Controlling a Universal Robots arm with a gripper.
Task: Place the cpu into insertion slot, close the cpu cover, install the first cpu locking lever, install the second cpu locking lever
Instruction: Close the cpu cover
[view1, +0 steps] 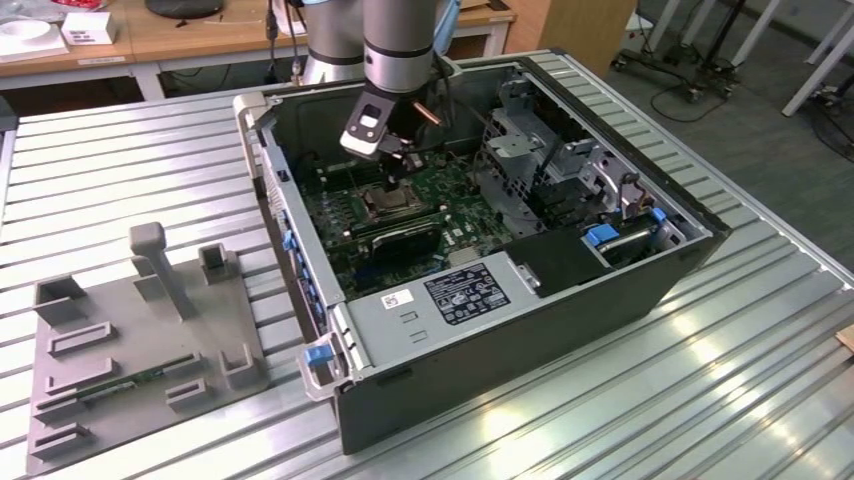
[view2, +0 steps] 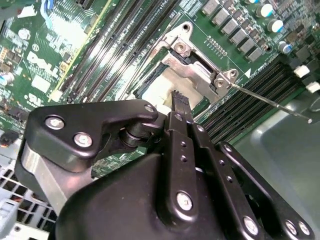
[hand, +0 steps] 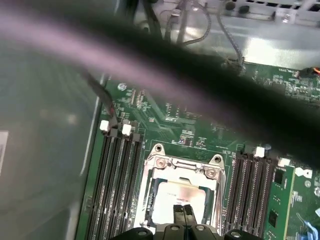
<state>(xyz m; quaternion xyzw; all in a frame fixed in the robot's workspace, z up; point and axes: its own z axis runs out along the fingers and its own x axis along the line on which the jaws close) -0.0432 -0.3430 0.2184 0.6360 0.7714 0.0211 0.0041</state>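
Observation:
The open computer case (view1: 561, 300) lies on its side with the green motherboard (view1: 454, 200) facing up. My gripper (view1: 391, 185) hangs straight over the insertion slot (view1: 387, 205). In the first wrist view the cpu (hand: 182, 192) sits in the slot, and its silver-grey top shows through the cut-out of the cpu cover (hand: 185, 167), which lies flat around it. The gripper (hand: 182, 210) is shut, with its fingertips pressed together just above the cpu's near edge and nothing between them. In the second wrist view a thin locking lever (view2: 270, 102) sticks out sideways from the cover (view2: 195, 65).
Long black memory slots (hand: 117, 185) flank the socket on both sides. A metal drive cage (view1: 554, 165) and the case walls close in around the board. On the exterior view's left, a grey fixture plate (view1: 134, 340) lies on the ribbed metal table (view1: 747, 380). A blurred cable (hand: 150, 65) crosses the first wrist view.

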